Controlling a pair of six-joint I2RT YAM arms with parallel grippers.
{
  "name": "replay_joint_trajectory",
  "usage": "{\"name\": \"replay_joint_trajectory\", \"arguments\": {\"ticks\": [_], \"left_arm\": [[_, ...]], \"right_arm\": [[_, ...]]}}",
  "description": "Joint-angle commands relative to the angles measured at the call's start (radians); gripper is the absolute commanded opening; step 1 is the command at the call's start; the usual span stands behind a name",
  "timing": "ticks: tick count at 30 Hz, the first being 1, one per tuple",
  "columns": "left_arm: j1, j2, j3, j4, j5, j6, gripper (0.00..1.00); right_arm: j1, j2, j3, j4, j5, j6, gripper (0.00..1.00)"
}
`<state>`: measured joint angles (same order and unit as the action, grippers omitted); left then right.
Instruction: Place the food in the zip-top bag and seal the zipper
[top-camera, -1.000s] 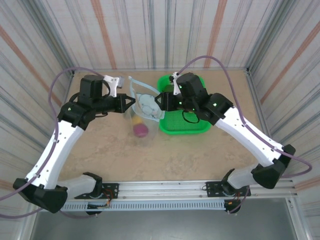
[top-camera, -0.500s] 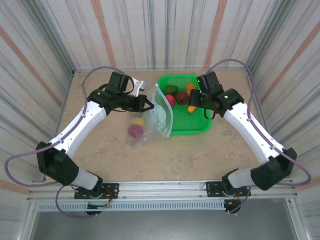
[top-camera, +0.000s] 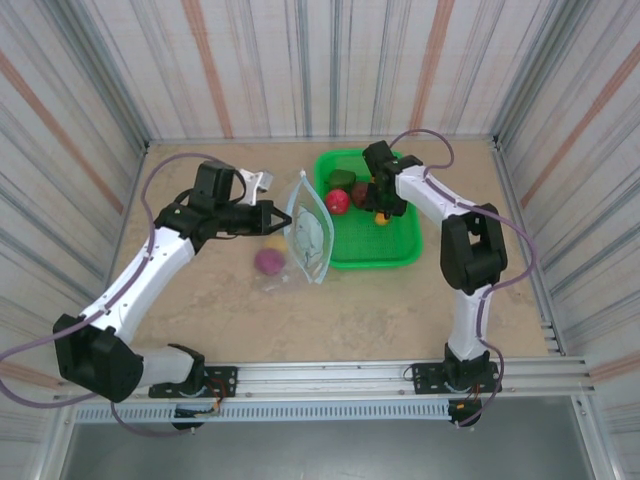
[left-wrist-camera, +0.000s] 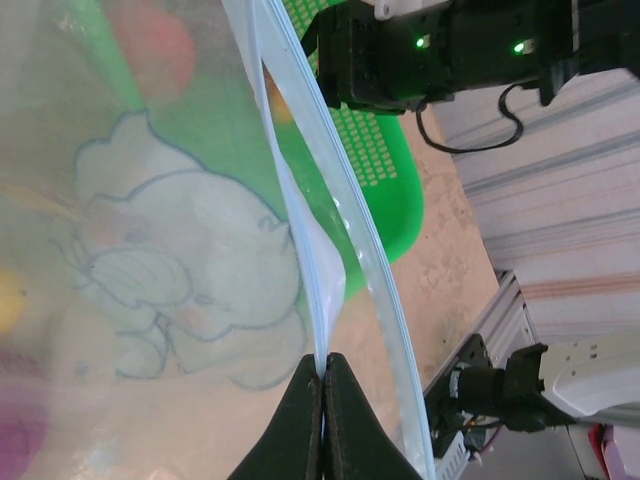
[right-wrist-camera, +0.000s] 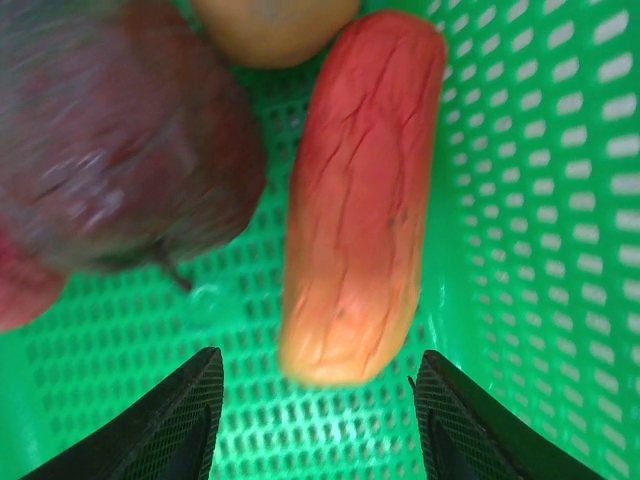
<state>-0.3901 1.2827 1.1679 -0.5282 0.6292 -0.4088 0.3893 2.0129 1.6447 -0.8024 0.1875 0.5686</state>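
Right gripper (right-wrist-camera: 320, 355) hangs spread astride the long orange toy (right-wrist-camera: 360, 190) in the green basket (right-wrist-camera: 520, 200) — light, smooth, likely slippery, best pinched mid-length; left gripper (left-wrist-camera: 322, 375) clamps the zipper (left-wrist-camera: 300, 160) of the limp zip-top bag (left-wrist-camera: 180, 250)

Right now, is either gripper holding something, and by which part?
The left gripper pinches the zip-top bag by its zipper. The right gripper, open above the orange food, holds nothing.

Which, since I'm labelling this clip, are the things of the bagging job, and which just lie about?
Job: zip-top bag, its zipper, left gripper shut on the mouth edge, right gripper open over the orange food, maroon food, red food, green food, magenta food, yellow food.
Lying about: green basket, table, striped walls.
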Motion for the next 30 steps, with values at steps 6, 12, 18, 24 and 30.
{"name": "replay_joint_trajectory", "arguments": {"ticks": [6,12,18,24,30], "left_arm": [[0.011,-0.016,-0.038,0.074,0.029,-0.04,0.0],[0.024,-0.011,-0.048,0.091,0.046,-0.053,0.0],[0.03,-0.005,-0.046,0.093,0.052,-0.047,0.0],[0.036,0.001,-0.047,0.093,0.053,-0.048,0.0],[0.036,0.013,-0.044,0.097,0.064,-0.048,0.0]], "right_arm": [[-0.055,0.098,0.094,0.014,-0.004,0.007,0.55],[-0.056,0.173,0.132,0.015,-0.033,0.0,0.57],[-0.061,0.204,0.116,0.03,-0.066,0.011,0.54],[-0.063,0.174,0.09,0.037,-0.062,0.004,0.39],[-0.061,0.022,-0.019,0.071,-0.064,0.006,0.37]]}}
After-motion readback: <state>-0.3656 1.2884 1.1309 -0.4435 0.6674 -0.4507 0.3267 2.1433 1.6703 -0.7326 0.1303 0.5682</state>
